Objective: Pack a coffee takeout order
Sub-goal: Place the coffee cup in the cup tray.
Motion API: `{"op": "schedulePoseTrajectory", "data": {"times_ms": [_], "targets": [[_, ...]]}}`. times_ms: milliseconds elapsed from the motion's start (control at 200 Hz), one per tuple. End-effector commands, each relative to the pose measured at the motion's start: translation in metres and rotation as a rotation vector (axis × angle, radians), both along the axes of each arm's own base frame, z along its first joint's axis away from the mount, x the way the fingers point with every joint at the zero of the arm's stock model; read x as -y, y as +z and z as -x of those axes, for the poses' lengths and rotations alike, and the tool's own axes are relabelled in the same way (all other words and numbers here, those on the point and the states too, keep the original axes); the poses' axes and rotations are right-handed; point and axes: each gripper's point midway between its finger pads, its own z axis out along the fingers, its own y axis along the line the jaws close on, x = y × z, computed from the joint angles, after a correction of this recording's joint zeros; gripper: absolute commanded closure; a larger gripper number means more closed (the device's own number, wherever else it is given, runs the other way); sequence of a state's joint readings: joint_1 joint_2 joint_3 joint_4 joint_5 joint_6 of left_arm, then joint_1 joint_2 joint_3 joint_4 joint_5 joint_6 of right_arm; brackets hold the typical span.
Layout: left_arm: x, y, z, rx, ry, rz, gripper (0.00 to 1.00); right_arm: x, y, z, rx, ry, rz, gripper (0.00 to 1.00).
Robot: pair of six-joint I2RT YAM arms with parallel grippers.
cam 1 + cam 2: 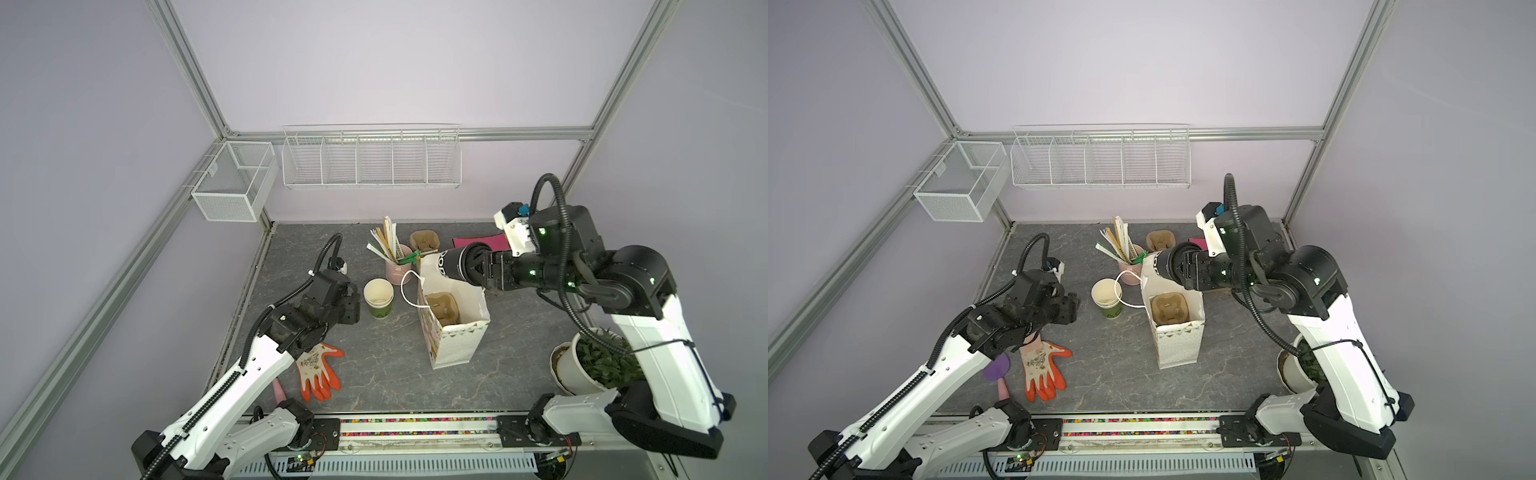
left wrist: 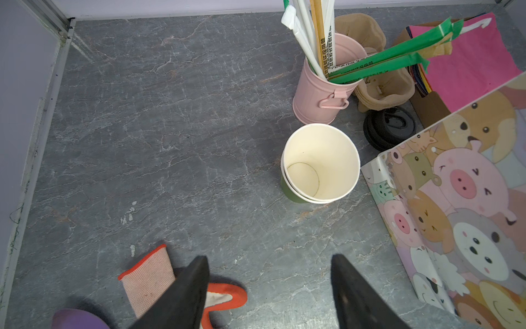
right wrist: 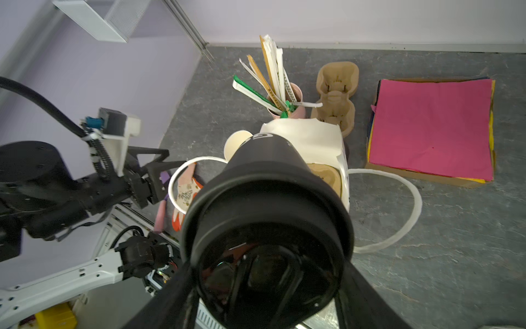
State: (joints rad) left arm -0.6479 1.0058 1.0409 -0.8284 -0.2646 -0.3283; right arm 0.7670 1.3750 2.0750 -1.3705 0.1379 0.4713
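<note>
The white paper gift bag (image 1: 457,345) stood upright and open-mouthed on the grey table (image 1: 374,374), right of its middle. Its broad side carried a pastel cartoon-animal print (image 2: 461,199) of pigs, bears and dogs, and its narrow near face had small gold triangles. One white cord handle (image 1: 409,286) looped out from the bag's rim toward the left arm. A brown pulp cup carrier (image 1: 442,309) sat down inside the bag. The right gripper (image 1: 476,268) was clamped on a black lidded cup (image 3: 270,199), held on its side, base out over the bag's far rim. Behind the bag lay a second carrier (image 3: 337,94) and the pink paper sheet (image 3: 432,128) atop a coloured stack. The pink bucket (image 2: 324,94) of sticks and stacked green cups (image 2: 320,163) stood beside it. The left gripper (image 2: 269,257) hovered with claws apart, empty, above the glove (image 1: 318,370).
</note>
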Motion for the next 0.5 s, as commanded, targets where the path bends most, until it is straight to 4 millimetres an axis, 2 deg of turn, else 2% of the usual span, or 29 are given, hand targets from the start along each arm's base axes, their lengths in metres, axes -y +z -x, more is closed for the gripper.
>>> {"op": "schedulePoseTrajectory", "data": {"times_ms": [0,295,495], "targets": [[-0.004,-0.004,0.001,-0.013,0.007,-0.023,0.31,0.005,-0.016,0.004,-0.022,-0.02,0.125,0.31],[-0.005,-0.003,0.001,-0.01,0.009,-0.019,0.31,-0.02,-0.059,0.004,-0.13,0.019,0.294,0.31],[-0.005,-0.002,0.001,-0.007,0.008,-0.015,0.31,-0.028,-0.085,0.004,-0.191,0.023,0.357,0.32]]}}
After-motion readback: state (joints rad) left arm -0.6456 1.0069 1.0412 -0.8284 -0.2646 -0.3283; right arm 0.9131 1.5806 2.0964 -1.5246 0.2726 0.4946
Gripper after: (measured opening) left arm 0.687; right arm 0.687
